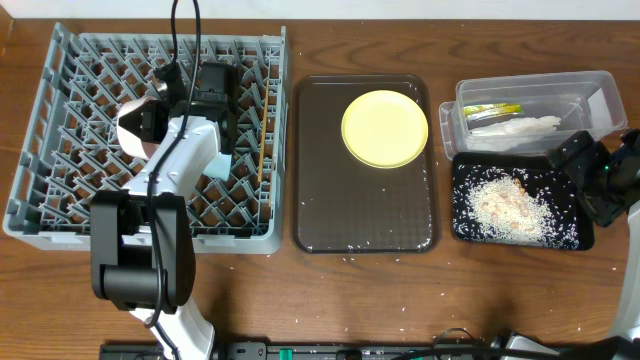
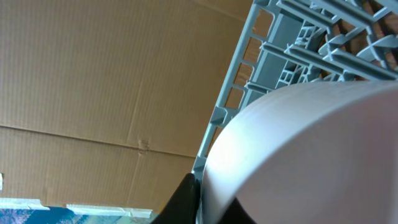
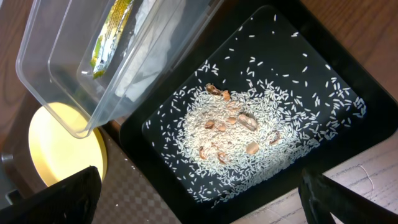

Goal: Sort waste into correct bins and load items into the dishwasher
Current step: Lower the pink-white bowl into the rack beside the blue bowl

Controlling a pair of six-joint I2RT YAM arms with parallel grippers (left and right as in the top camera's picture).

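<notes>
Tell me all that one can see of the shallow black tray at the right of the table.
The black tray is a shallow rectangle with rounded corners and a low rim, seemingly matt plastic. It lies flat on the wooden table, right of the brown serving tray, with the clear tub close behind it. Inside, white rice grains form a heap in the middle, with brownish bits on top and loose grains scattered around.

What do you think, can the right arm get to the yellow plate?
Probably yes. The plate lies bare on the brown tray, nothing on it, and the open right end effector hovers nearby by the black tray.
</notes>
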